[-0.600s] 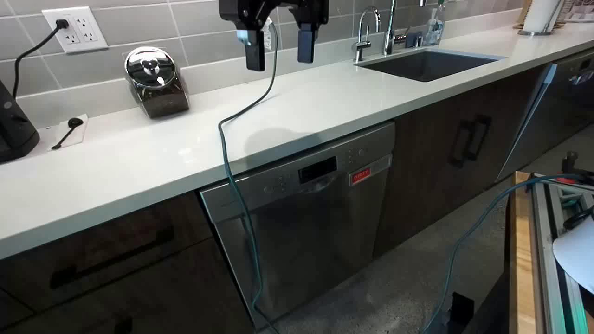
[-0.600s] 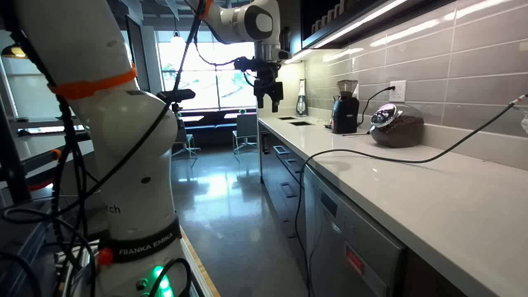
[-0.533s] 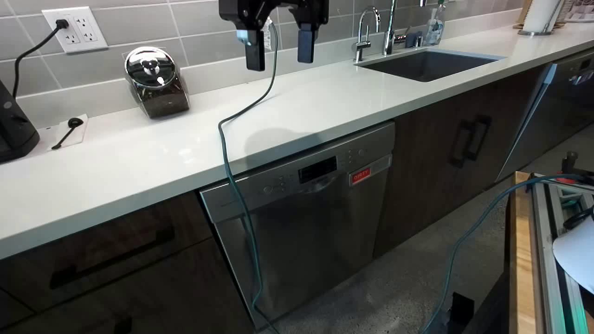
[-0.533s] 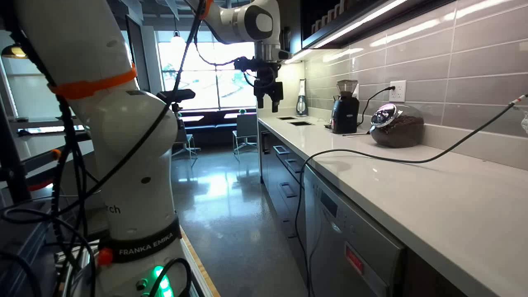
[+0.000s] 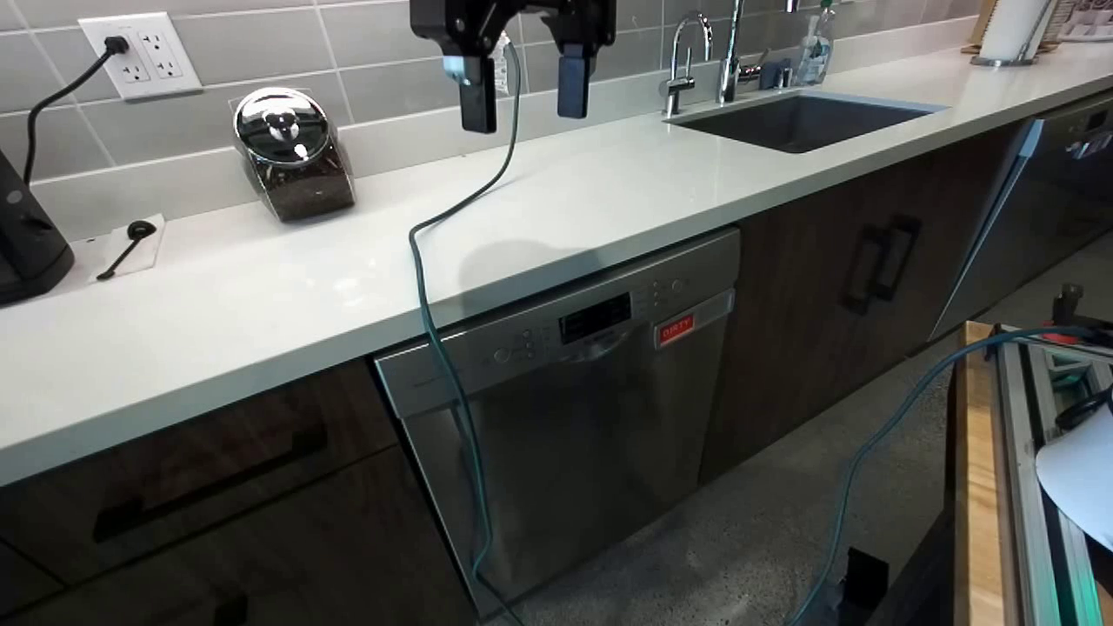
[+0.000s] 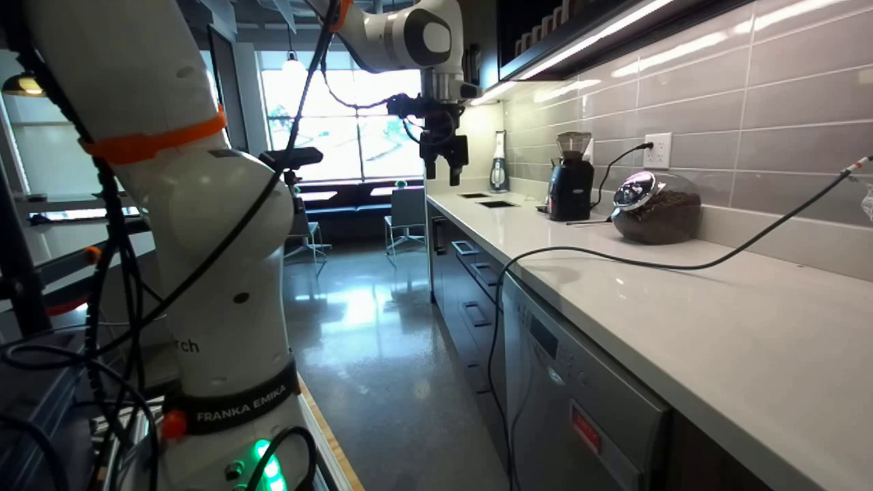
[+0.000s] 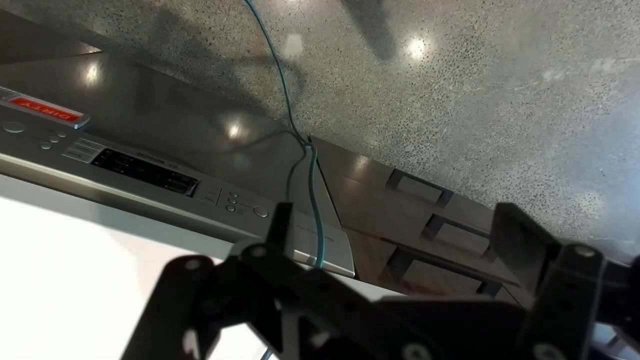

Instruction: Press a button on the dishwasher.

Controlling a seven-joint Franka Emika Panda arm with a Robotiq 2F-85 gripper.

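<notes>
The dishwasher (image 5: 591, 426) has a steel-grey front under the counter. It also shows in an exterior view (image 6: 552, 409) and in the wrist view (image 7: 175, 110). Its top strip bears a dark display (image 7: 145, 171), small buttons (image 7: 232, 201) with a round button (image 7: 260, 211), another round button (image 7: 13, 127) and a red DIRTY mark (image 7: 46, 109). My gripper (image 5: 526, 113) is open and empty, with fingers wide apart and pointing down. It hangs above and apart from the dishwasher. In the wrist view my gripper (image 7: 395, 215) has one finger overlapping the strip's end near the round button.
A cable (image 5: 443, 356) crosses the white counter (image 5: 348, 296) and hangs over the dishwasher front. A glass jar (image 5: 296, 165), a sink (image 5: 800, 126) and a black grinder (image 6: 571, 184) are along the counter. Dark drawers (image 7: 440, 230) with bar handles adjoin the dishwasher.
</notes>
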